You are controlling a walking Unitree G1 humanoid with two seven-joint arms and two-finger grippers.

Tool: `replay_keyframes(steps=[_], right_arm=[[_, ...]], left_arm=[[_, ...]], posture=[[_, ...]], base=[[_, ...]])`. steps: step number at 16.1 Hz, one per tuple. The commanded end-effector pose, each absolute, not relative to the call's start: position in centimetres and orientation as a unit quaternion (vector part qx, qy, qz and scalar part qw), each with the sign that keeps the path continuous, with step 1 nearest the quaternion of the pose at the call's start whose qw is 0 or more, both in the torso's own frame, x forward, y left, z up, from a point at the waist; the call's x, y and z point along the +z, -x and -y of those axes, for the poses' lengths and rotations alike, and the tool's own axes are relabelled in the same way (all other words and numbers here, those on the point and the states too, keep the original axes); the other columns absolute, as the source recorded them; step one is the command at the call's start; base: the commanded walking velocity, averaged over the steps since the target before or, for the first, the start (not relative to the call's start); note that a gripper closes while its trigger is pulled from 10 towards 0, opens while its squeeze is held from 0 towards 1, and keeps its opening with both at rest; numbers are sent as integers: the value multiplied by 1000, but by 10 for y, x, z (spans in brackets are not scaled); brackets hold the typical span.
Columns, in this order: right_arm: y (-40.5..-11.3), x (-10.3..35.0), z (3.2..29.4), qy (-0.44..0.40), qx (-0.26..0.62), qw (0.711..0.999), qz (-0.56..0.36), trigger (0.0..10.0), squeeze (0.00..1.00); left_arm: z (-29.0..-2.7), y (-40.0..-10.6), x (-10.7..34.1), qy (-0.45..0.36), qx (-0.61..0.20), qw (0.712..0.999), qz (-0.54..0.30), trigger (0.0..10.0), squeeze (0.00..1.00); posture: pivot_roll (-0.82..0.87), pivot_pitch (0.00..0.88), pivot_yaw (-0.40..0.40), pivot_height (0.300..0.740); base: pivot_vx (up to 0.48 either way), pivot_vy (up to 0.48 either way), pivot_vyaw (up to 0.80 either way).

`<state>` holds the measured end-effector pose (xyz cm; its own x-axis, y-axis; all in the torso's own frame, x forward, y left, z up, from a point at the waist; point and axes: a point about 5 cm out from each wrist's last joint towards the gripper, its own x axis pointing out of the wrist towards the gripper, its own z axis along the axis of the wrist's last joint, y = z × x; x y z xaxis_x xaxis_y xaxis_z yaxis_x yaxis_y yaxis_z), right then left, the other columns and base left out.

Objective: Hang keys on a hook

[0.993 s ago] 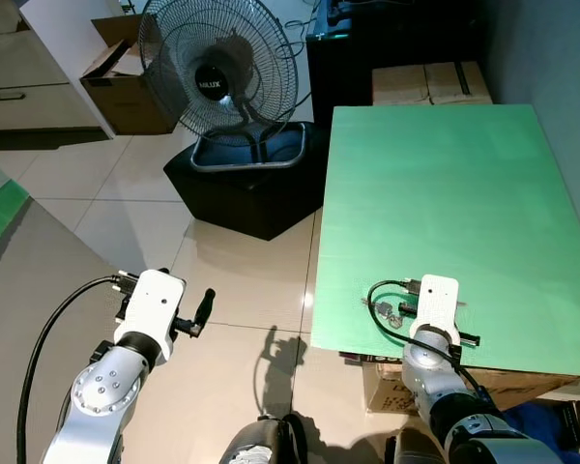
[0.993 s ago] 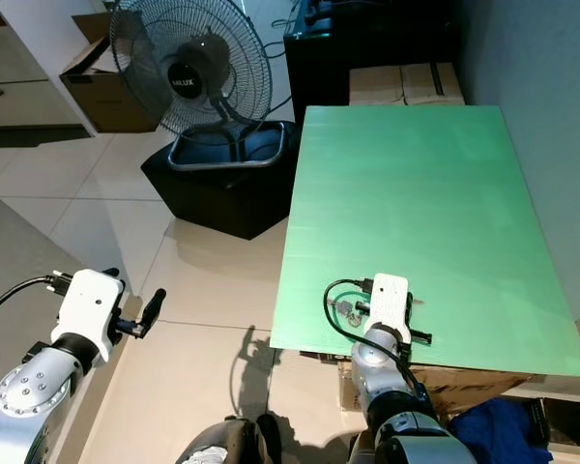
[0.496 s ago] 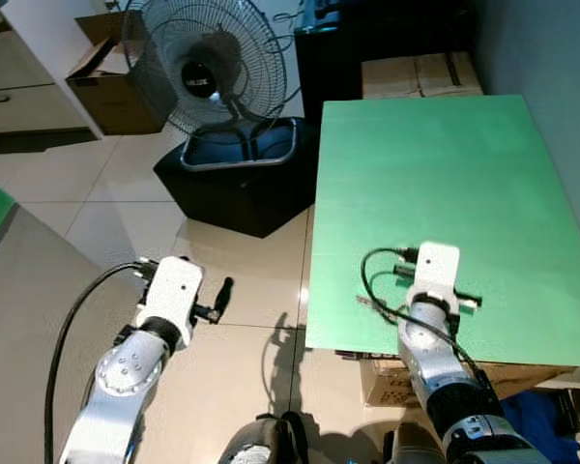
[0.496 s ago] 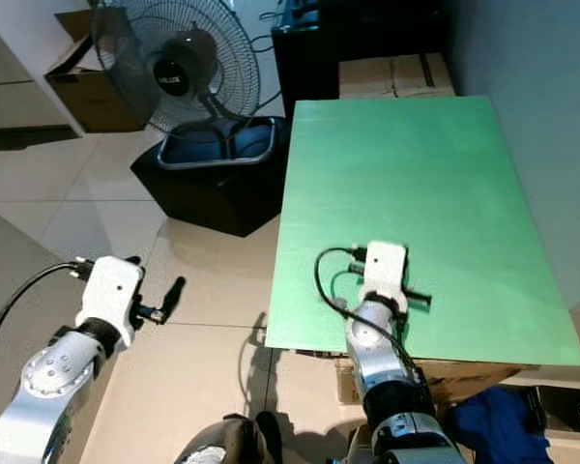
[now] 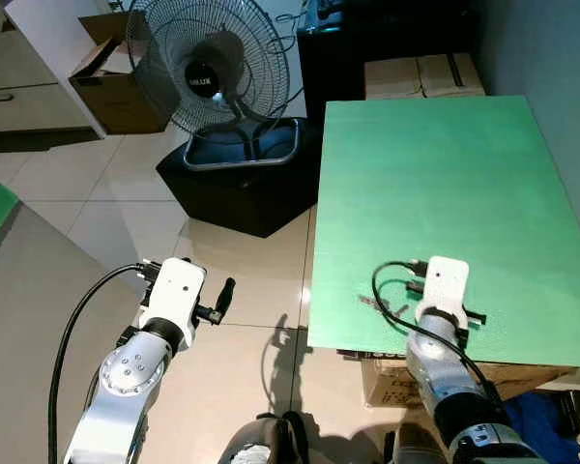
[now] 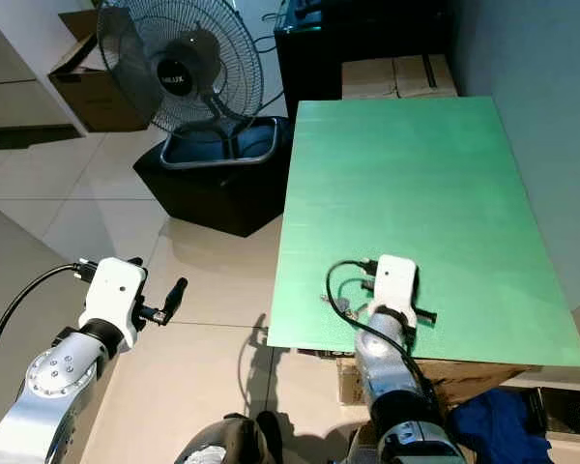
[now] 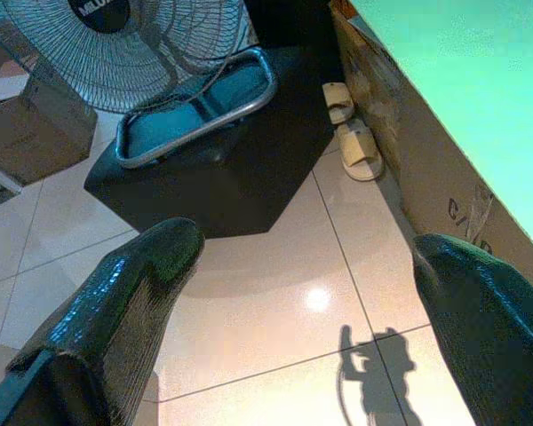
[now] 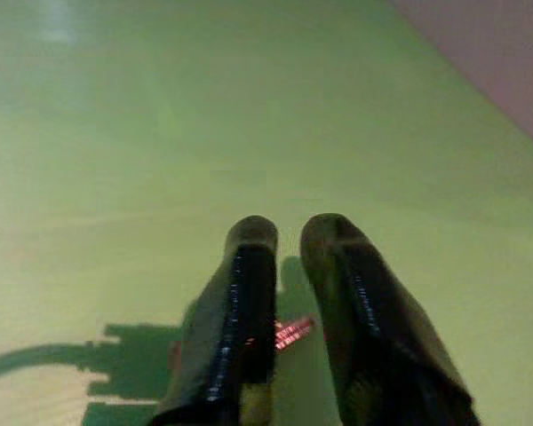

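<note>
1 flat matte green counter [image 5: 445, 193]. 1 small metal key bunch [image 6: 342, 305] on its near edge, just left of right pincer [image 8: 289, 232], partly hidden by black cable. Right pincer low over counter, fingers narrow, nearly closed, nothing between. Left pincer [image 7: 306, 257] spread wide over glossy tile floor [image 7: 275, 302], empty. 1 black round-caged fan [image 5: 213, 72].

both eye views look steeply down from the head, sharing the green bench [image 5: 435, 193], the fan [image 5: 211, 72] and the tiled floor [image 6: 106, 193]. the left wrist view faces low across that floor toward the fan. the right wrist view sits close over the bench top.
</note>
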<state>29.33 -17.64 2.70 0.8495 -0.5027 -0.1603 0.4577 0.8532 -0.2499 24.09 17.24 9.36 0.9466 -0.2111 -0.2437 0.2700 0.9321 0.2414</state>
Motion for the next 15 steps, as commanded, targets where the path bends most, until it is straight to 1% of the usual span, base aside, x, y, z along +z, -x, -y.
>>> replay_keyframes(steps=[1, 7, 9, 10, 11, 15], right_arm=[[-292, 21, 175, 95, -248, 955, -133, 10000, 1000], [-293, 14, 178, 86, -242, 953, -163, 10000, 1000], [-294, 12, 174, 85, -226, 955, -173, 10000, 1000], [-294, 9, 172, 87, -213, 956, -184, 10000, 761], [-293, 6, 170, 78, -203, 956, -195, 10000, 0], [-287, -3, 169, 75, -195, 953, -221, 10000, 0]], left_arm=[[-177, -239, 92, -144, -116, 976, -112, 10000, 0], [-181, -235, 93, -148, -111, 976, -114, 10000, 0], [-182, -233, 94, -149, -110, 976, -115, 10000, 0], [-183, -232, 94, -150, -108, 976, -115, 10000, 0], [-184, -231, 95, -150, -108, 976, -116, 10000, 0], [-187, -227, 95, -155, -106, 975, -119, 10000, 0]], posture=[[-127, 163, 199, 713], [-106, 176, 197, 713], [-93, 182, 196, 713], [-90, 185, 197, 713], [-87, 187, 197, 713], [-69, 197, 198, 713]], base=[[0, 0, 0], [0, 0, 0], [0, 0, 0], [0, 0, 0], [0, 0, 0], [0, 0, 0]])
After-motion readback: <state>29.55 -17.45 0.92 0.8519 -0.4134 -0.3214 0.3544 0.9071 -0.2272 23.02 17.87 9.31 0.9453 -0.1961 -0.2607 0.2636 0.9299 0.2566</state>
